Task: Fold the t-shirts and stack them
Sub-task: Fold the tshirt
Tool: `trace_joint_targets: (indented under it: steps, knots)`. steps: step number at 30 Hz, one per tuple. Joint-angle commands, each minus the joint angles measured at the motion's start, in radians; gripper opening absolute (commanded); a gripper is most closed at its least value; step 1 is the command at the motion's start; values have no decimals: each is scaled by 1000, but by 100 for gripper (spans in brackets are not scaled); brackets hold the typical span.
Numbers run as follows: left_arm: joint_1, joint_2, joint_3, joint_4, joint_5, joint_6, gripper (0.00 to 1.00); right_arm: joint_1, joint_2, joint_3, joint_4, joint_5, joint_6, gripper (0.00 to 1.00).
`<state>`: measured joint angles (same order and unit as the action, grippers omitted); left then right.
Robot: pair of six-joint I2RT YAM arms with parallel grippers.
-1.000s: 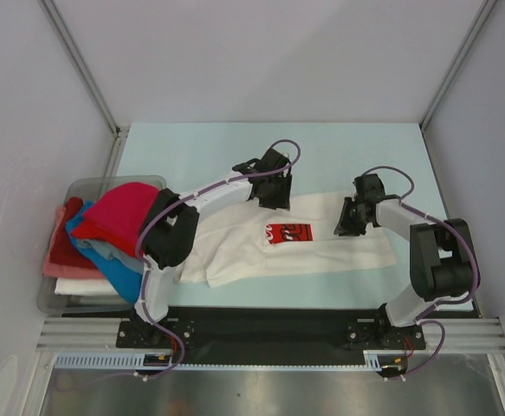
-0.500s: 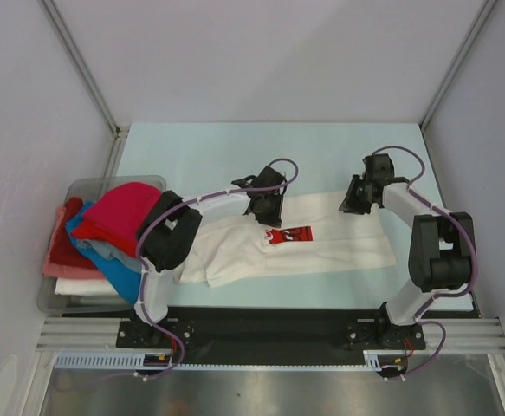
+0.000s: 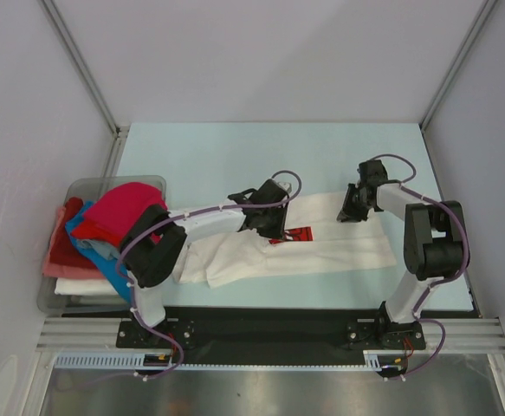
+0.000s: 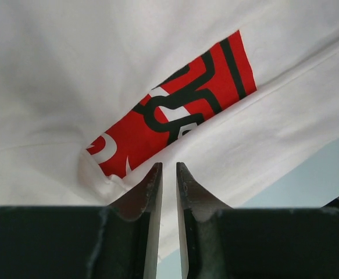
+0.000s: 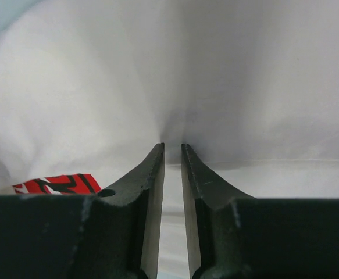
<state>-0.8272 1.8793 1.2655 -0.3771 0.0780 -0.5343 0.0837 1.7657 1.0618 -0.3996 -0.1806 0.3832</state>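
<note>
Where the shirt lies: the white t-shirt (image 3: 330, 251) is spread flat on the pale blue table (image 3: 209, 156), in the lower middle of the top view. Its long side runs left to right.
Red print: the red print (image 3: 297, 232) peeks out near the middle of the shirt. In the left wrist view it is a slanted red strip (image 4: 175, 116) with black and white marks, lying next to a fold.
Left gripper: the left gripper (image 3: 269, 224) is down on the shirt, just left of the print. Up close (image 4: 169, 168) its jaws are squeezed almost together and empty, next to a little bump of white cloth at the fold.
Right gripper: the right gripper (image 3: 349, 211) sits on the upper right part of the shirt. Up close (image 5: 172, 146) its jaws are squeezed almost together, and no white cloth is gathered between the tips, so it is not holding the shirt.
Other shirts: a pile sits at the left of the top view, with a magenta-red t-shirt (image 3: 118, 212) on top, a blue t-shirt (image 3: 120, 279) under it and a pink t-shirt (image 3: 60, 247) at the far left.
Bin: the clear grey bin (image 3: 86, 185) is under the pile.
</note>
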Motion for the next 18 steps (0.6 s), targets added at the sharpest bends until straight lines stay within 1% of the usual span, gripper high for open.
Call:
trace_joint_targets:
  steps: [1,5,7,8,9,12,14,15,16,18]
  knots:
    - [8,-58,23,-11,-33,-12,20,4,-87,-65,2,10,-14,23]
    - [48,-98,14,-42,-43,-4,21,-19,-120,-112,-18,4,-21,24]
    - [69,-152,-6,-54,-69,-10,22,-41,-156,-128,-16,-31,-24,23]
    - [91,-178,-35,-65,-75,-15,22,-53,-172,-134,-13,-39,-24,24]
    - [103,-228,-54,-66,-121,-18,22,-59,-187,-137,-18,-39,-26,25]
    - [158,-311,-144,-68,-158,-32,24,-73,-236,-114,-47,-25,-29,26]
    - [207,-387,-211,-72,-162,-47,29,-76,-255,-99,-64,-11,-26,26]
    - [224,-413,-234,-74,-168,-53,31,-76,-259,-92,-64,4,-23,28]
    - [240,-455,-282,-72,-178,-59,37,-88,-262,-91,-62,12,-12,30]
    - [293,-502,-331,-65,-185,-85,43,-108,-268,-89,-47,30,-4,36]
